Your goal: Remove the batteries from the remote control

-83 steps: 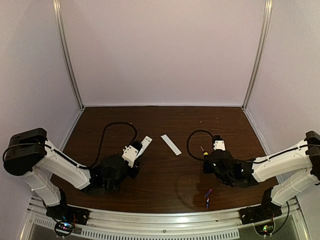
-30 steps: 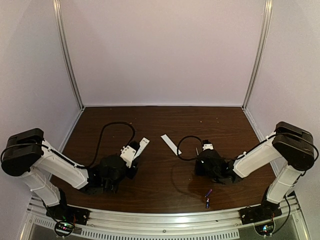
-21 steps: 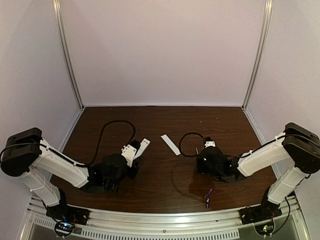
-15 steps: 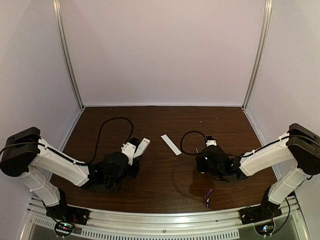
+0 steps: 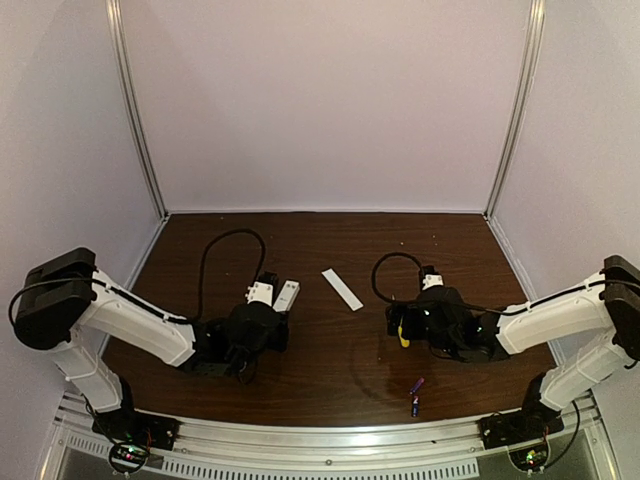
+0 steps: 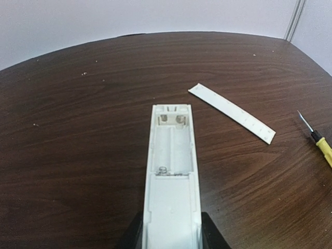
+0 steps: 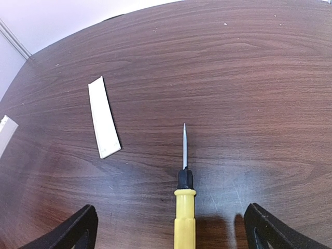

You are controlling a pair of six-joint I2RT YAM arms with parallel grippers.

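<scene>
The white remote control (image 6: 171, 176) points away from my left gripper (image 6: 171, 244), which is shut on its near end; its long battery recess faces up and holds nothing. From above, the remote control (image 5: 288, 293) sticks out ahead of the left gripper (image 5: 272, 316). Two small purple-blue batteries (image 5: 416, 386) lie on the table near the front edge, right of centre. My right gripper (image 7: 174, 233) is open wide, with a yellow-handled screwdriver (image 7: 184, 207) lying on the table between its fingers, touching neither. From above, the right gripper (image 5: 398, 324) sits over it.
A thin flat white cover strip (image 5: 342, 289) lies mid-table between the arms, also visible as the cover strip (image 6: 232, 112) and the cover strip (image 7: 104, 116). The screwdriver (image 6: 317, 139) tip shows at the right. Black cables loop behind both wrists.
My right gripper has opened and let go of the screwdriver, which now lies on the table. The left arm has carried the remote control slightly rightward.
</scene>
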